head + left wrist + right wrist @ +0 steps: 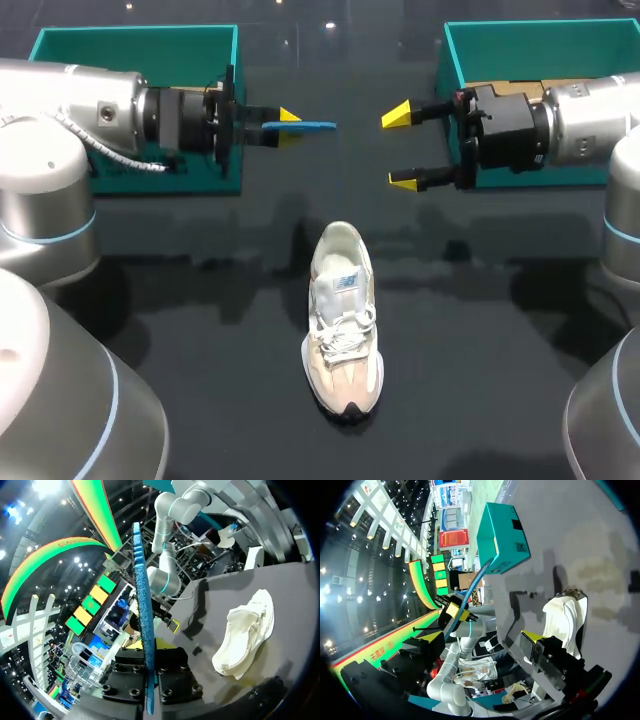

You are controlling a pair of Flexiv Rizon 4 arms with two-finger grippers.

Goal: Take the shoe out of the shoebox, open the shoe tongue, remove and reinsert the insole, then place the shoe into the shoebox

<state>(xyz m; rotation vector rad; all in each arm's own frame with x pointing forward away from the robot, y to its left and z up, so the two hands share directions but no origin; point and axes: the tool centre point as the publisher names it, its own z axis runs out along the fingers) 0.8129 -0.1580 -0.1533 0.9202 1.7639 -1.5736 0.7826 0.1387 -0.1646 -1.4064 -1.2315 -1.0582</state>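
Observation:
A white and beige shoe (343, 320) lies on the dark table, toe towards the front edge; it also shows as the shoe (245, 630) and the shoe (565, 620) in the wrist views. My left gripper (285, 125) hovers above the table behind the shoe, shut on a thin blue insole (308, 125) that points right. In the left wrist view the insole (142, 605) stands edge-on out of the closed fingers. My right gripper (400, 147) faces it from the right, open and empty. The right wrist view has its gripper (482, 637) wide apart, with the insole (477, 580) ahead.
A teal shoebox part (135, 60) stands at the back left behind my left arm. Another teal box (540, 50) with brown card inside stands at the back right behind my right arm. The left box also shows ahead of the right gripper.

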